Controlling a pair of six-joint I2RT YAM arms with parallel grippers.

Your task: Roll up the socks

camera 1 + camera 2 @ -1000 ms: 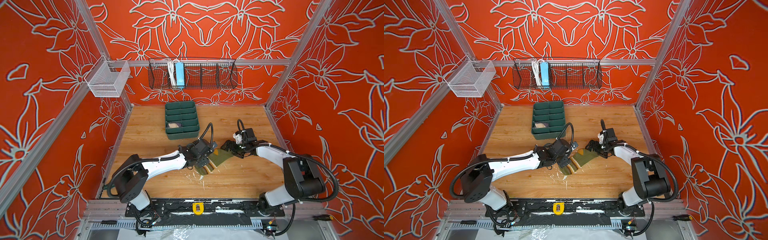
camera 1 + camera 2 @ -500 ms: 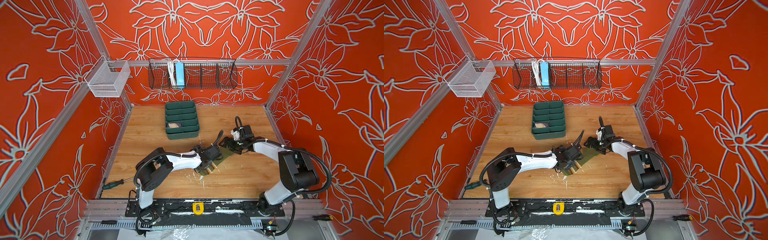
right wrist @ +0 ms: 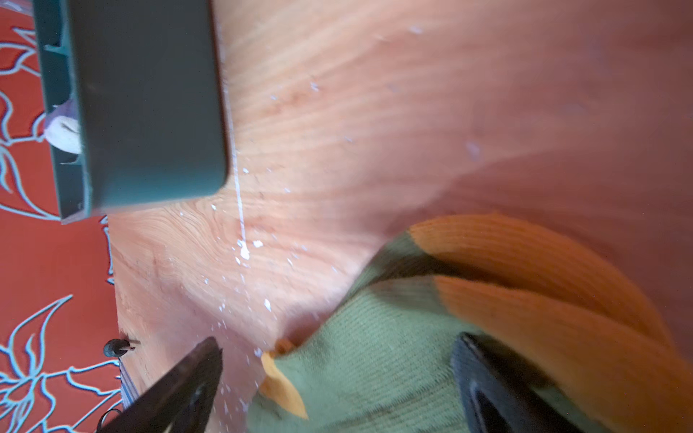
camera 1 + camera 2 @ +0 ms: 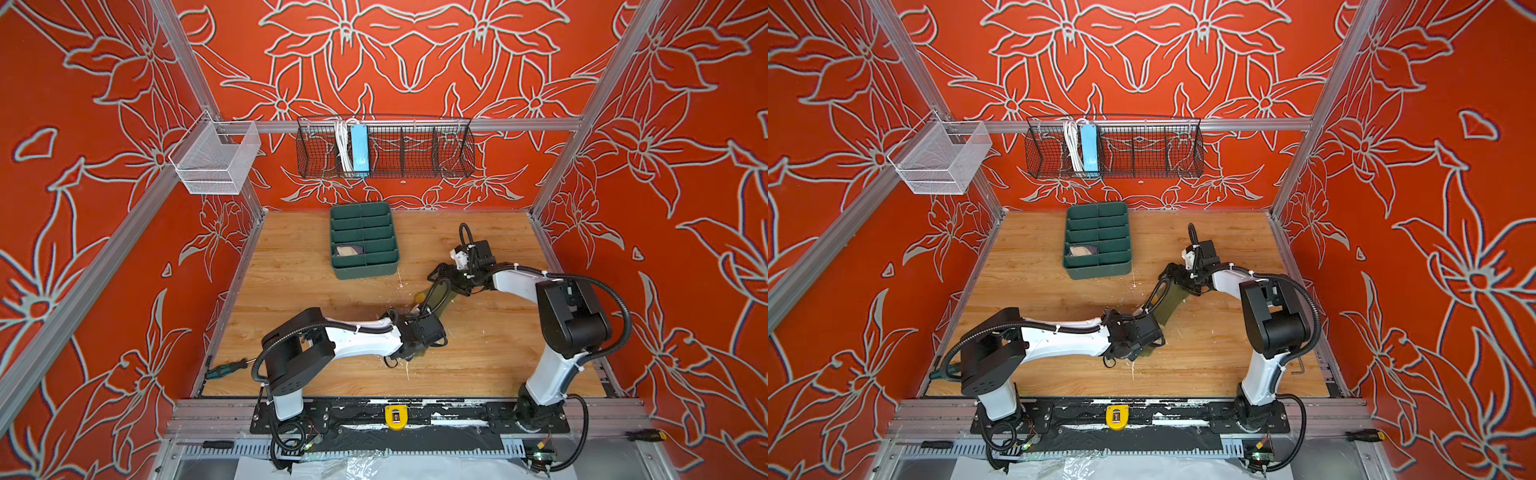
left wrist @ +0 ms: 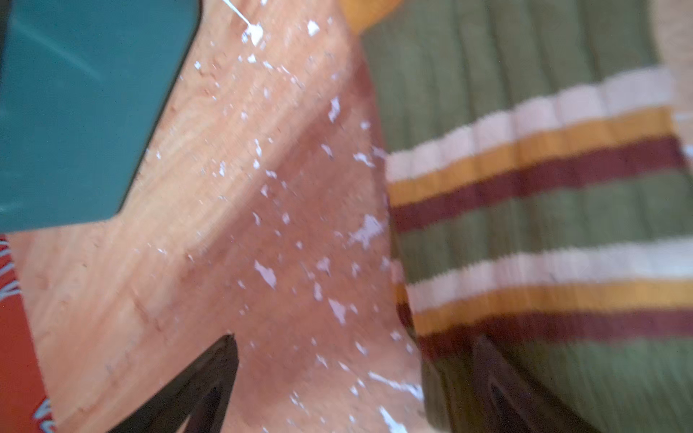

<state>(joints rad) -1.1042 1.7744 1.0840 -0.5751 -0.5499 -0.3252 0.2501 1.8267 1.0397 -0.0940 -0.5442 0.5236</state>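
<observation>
**Progress.** A purple-and-cream bundle sits in a left-side compartment of the green tray, upper centre in both top views. It is judged to be the purple sock, already rolled and stowed, though it is too small to confirm. The olive sock lies flat and unrolled on the desk, running diagonally at centre frame between the two arms. The right wrist view shows two orange toe ends stacked, so this may be a layered pair. No roll has been started, so this half of the task is judged outstanding.

**Jaws.** On the left gripper the jaws are wide, one finger over bare desk and the other over the striped cuff, with nothing held. On the right gripper the jaws are wide and straddle the sock's edge near the toe, with nothing held.

**Change.** One second ago the left arm's elbow stood at lower left, its gripper was over the sock's middle, and the striped cuff was exposed. The arm has since swung inward, and the gripper now sits lower in frame, covering the cuff. The right gripper has shifted slightly toward upper left, onto the toe end. The sock's position appears unchanged.
</observation>
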